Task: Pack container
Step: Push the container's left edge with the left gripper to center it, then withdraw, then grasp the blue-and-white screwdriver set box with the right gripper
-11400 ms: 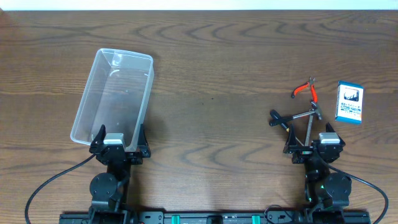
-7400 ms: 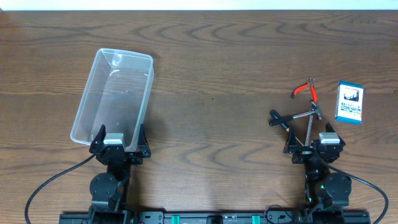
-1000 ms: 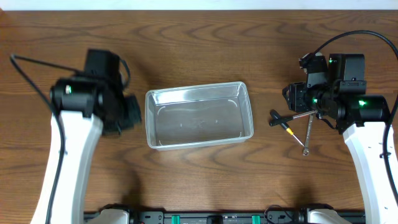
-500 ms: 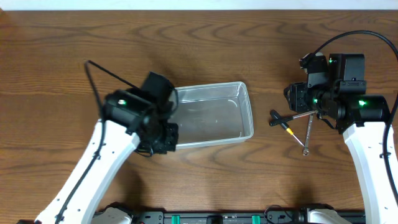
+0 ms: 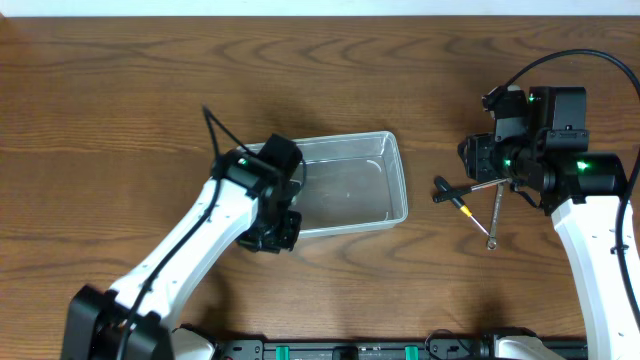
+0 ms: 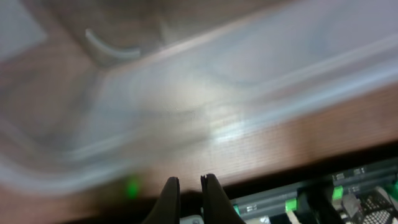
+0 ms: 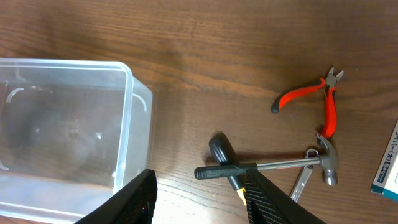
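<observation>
Overhead view, holdings by size.

- Desk (image 5: 330,60): dark wood, carries everything.
- Container (image 5: 350,190): clear bin at mid-desk, long axis running left to right, nothing seen inside.
- Hammer (image 7: 273,165): flat on the desk to the right of the container, handle end toward it. It lies beneath my right fingers (image 7: 140,199), which are about half open and hold nothing.
- Pliers (image 7: 311,93): red-handled, beyond the hammer head.
- Screwdriver (image 7: 222,151) and wrench (image 7: 300,182): both by the hammer.
- Blue-and-white box (image 7: 388,168): furthest right.
- Left fingers (image 6: 171,193): drawn nearly together, nothing between them, at the container's near left corner.

Judgement: my right arm is nearer the tools, and the container lies to its left.
</observation>
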`<action>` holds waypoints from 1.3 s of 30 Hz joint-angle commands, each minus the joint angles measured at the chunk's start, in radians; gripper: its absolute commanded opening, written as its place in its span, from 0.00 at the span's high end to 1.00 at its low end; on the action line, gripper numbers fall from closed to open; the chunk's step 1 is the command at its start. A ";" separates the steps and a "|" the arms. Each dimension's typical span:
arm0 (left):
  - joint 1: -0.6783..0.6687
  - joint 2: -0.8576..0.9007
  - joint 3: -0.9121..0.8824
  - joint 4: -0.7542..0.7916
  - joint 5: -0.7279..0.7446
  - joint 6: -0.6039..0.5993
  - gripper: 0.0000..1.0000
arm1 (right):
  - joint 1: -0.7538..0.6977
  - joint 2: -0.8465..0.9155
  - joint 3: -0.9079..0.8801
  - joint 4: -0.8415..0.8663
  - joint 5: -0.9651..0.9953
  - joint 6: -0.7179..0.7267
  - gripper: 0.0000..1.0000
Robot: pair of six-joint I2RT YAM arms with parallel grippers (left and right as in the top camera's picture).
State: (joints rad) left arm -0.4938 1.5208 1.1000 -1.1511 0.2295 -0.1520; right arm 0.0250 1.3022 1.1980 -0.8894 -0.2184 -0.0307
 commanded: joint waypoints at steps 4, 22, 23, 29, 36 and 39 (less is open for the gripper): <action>0.000 0.100 -0.004 0.085 -0.017 0.028 0.94 | 0.008 -0.004 0.018 -0.004 0.013 -0.012 0.51; 0.002 -0.109 0.240 -0.207 -0.262 0.016 0.12 | 0.008 -0.004 0.018 -0.019 0.053 0.011 0.46; 0.008 -0.137 0.249 -0.207 -0.281 0.004 0.02 | 0.008 -0.004 0.018 -0.026 0.091 0.030 0.40; 0.161 -0.281 0.264 -0.140 -0.329 -0.123 0.02 | -0.066 0.014 0.095 -0.093 0.418 0.160 0.09; 0.433 -0.330 0.264 -0.012 -0.328 -0.160 0.02 | -0.314 0.169 0.352 -0.188 0.409 0.187 0.01; 0.509 -0.299 0.264 0.039 -0.311 -0.149 0.02 | -0.392 0.273 0.431 -0.216 0.409 0.185 0.01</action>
State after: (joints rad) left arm -0.0330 1.1961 1.3521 -1.1313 -0.0795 -0.2901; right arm -0.3161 1.4967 1.5810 -1.0889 0.1623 0.1303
